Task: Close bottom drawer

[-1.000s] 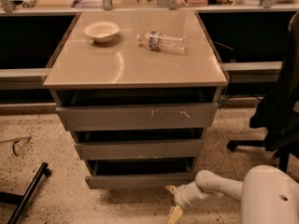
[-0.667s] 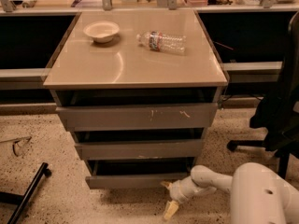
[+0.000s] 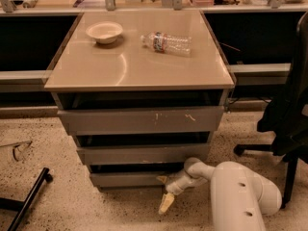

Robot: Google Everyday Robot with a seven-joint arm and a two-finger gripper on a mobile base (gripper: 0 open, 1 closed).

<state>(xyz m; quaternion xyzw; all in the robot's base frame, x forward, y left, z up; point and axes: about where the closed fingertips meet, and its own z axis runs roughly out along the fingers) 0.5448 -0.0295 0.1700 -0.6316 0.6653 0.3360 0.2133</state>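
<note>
The bottom drawer [image 3: 130, 179] is the lowest of three grey drawers in the cabinet [image 3: 139, 76]. Its plain front sits low near the floor, with a dark gap above it. My gripper [image 3: 163, 191] is at the drawer's right front corner, low over the floor. Its fingers are spread: one tip touches the drawer front and the other fingertip [image 3: 166, 203] points down at the floor. My white arm [image 3: 240, 191] comes in from the lower right.
The middle drawer [image 3: 142, 154] and the scratched top drawer [image 3: 139, 121] stand slightly out. A white bowl [image 3: 104, 32] and a lying plastic bottle [image 3: 166, 42] are on the cabinet top. A black office chair [image 3: 288, 119] stands to the right and a black bar [image 3: 29, 198] lies on the floor to the left.
My gripper has moved left and forward against the bottom drawer's front. The drawer front has slid in toward the cabinet.
</note>
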